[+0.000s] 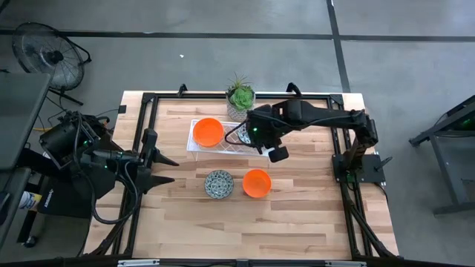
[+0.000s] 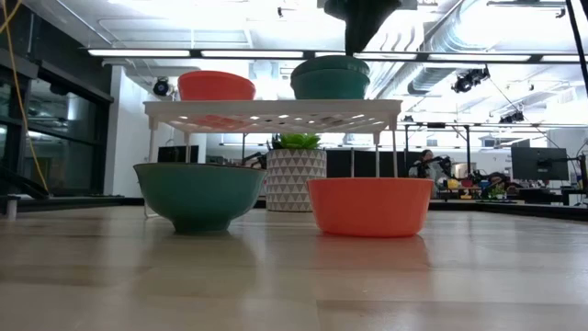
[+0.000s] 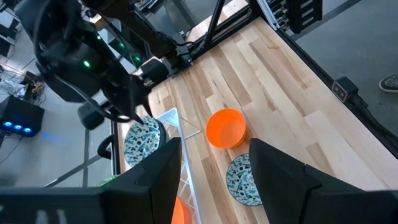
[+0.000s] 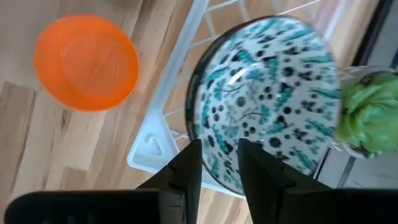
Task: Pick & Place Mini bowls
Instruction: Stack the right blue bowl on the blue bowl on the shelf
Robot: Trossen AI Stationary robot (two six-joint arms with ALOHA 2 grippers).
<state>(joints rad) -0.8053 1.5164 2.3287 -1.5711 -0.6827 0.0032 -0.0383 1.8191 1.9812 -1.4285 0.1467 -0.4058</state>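
Left arm: folded at the left edge of the table, forearm pointing toward the table's middle.
Left gripper (image 1: 165, 170): held high over the table's left side, fingers (image 3: 283, 180) spread well apart, nothing between them.
Right arm: extended from its base at the right edge of the table, reaching leftward across the far half, wrist bent downward.
Right gripper (image 4: 219, 163): pointing down, fingers (image 4: 186, 168) parted by a narrow gap, nothing clamped between them.
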